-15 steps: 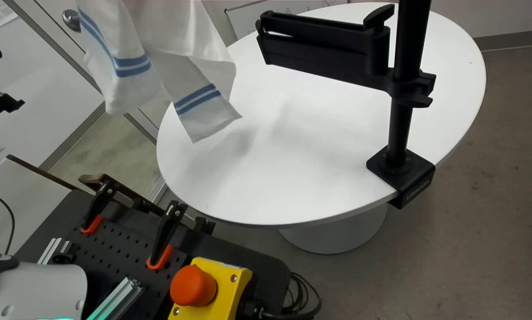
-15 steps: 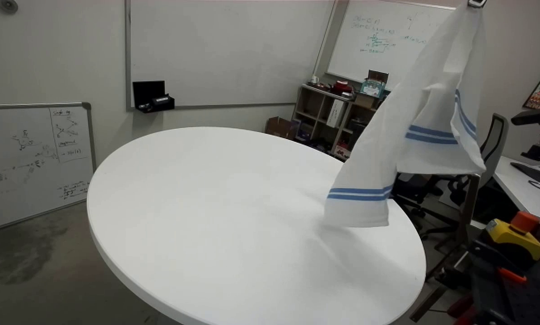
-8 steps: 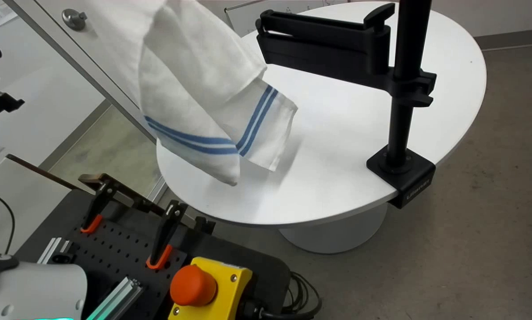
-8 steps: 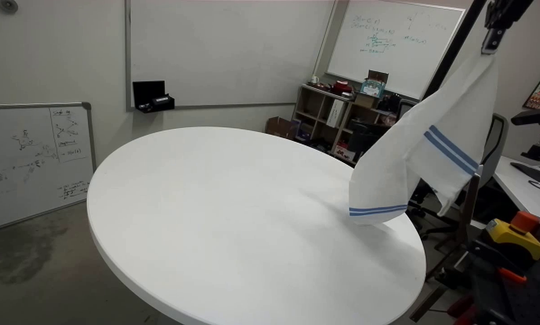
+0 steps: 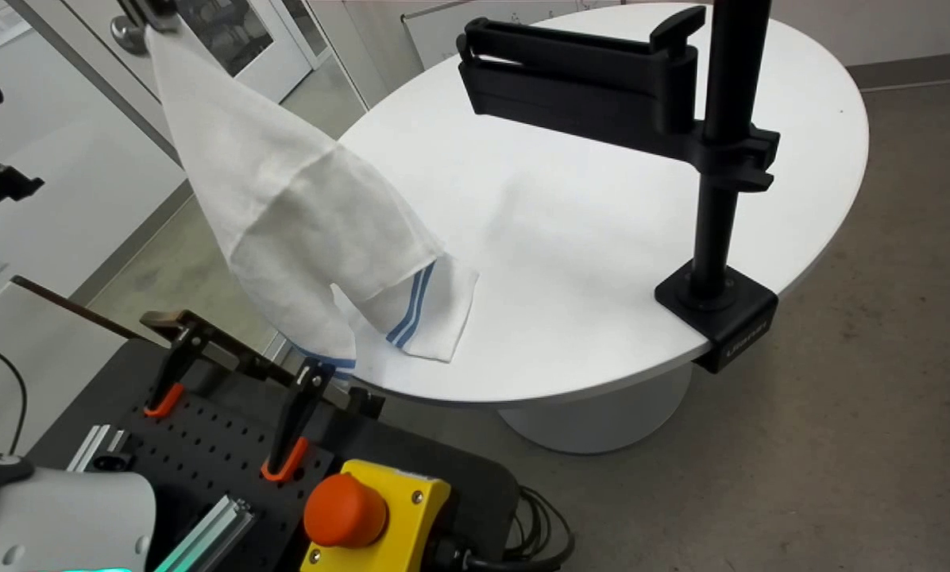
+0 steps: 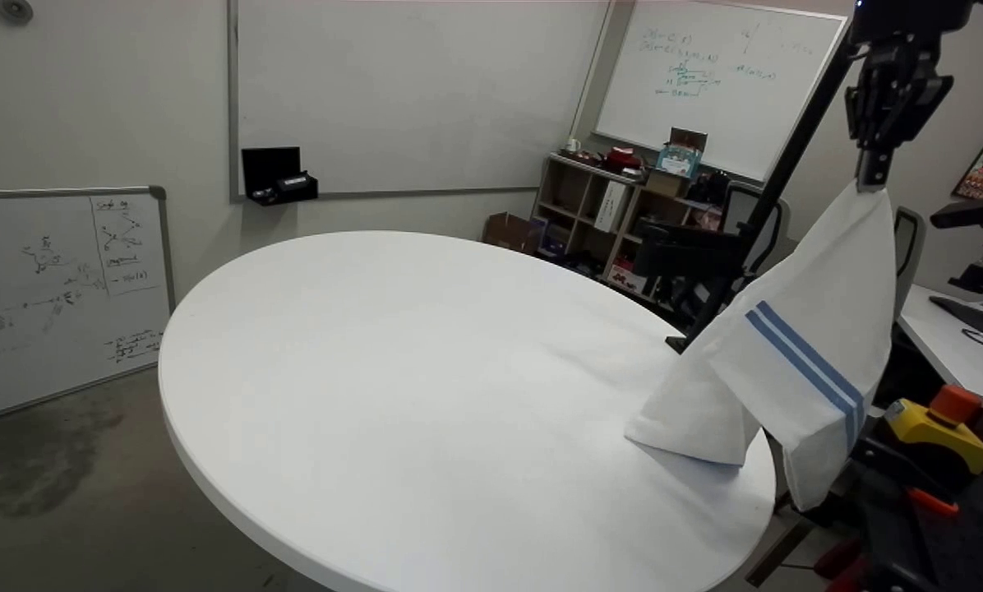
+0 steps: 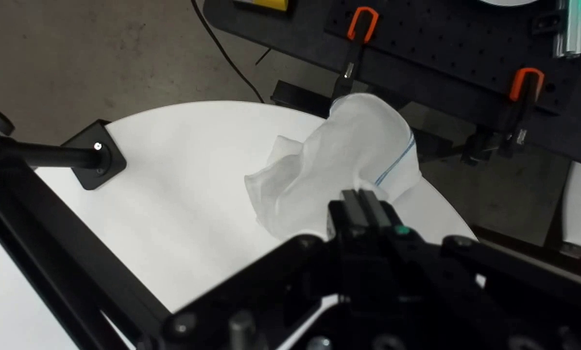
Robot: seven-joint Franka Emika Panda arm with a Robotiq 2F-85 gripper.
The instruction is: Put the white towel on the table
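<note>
The round table [image 6: 417,370] stands beside a black cart [image 5: 475,486]. A black stand [image 5: 715,226] rises from the table's rim, its bracket [image 5: 578,99] jutting over the top — apart from the towel [image 5: 308,199], which hangs at the cart-side rim, long axis slanting down towards the table. 1 lower end reaches the tabletop; another droops past the rim. The gripper [image 6: 871,185] pinches the top corner — fingers [image 7: 354,211] together. 2 clamps [image 5: 296,417] sit on the cart.

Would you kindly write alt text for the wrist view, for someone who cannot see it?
A black gripper, shut on a white towel, dangles it partly over a white table, partly past its edge. At left, a black stand is fixed to the rim; at upper right, two clamps show orange ends.
</note>
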